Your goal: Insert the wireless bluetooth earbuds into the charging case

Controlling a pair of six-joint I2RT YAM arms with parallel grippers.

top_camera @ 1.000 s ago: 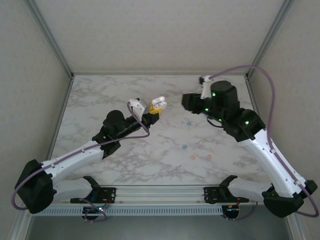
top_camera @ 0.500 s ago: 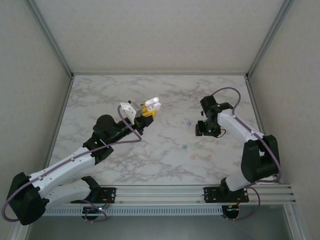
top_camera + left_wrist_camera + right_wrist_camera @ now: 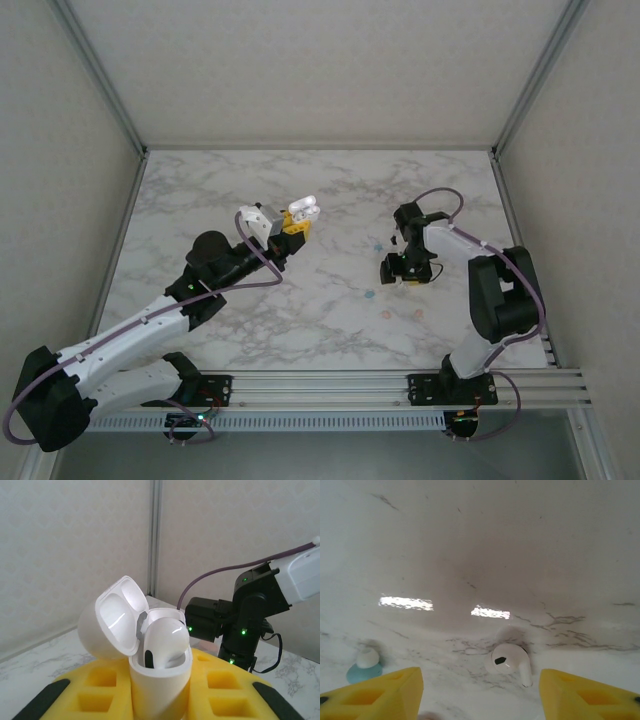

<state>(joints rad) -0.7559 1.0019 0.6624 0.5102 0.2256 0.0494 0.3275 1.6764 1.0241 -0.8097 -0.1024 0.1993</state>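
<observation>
The left end effector (image 3: 296,222) is pinched on the case (image 3: 160,680), holding it upright in the air above the table (image 3: 200,190), left of the table's centre. The yellow fingers (image 3: 220,680) press against the case on both sides. The lid (image 3: 112,622) is hinged back and stands open. 1 white seated earbud (image 3: 165,637) sits in the case, its rounded head rising above the rim. The slot beside it is hidden behind that head, so I cannot tell what it holds.

The right end effector (image 3: 403,272) hangs low over the table, right of centre, pointing down at the surface. Its 2 yellow fingers (image 3: 380,692) are spread wide and grip nothing. The loose earbud (image 3: 507,661), also white, lies on its side on the marble in the gap between them, apart from both fingers. A teal ear tip (image 3: 367,666) rests on the table just beyond the fingertip at the left of the wrist view.

From above, a pink ear tip and a second pink ear tip lie on the table between the right end effector and the near edge, a little apart from each other.
</observation>
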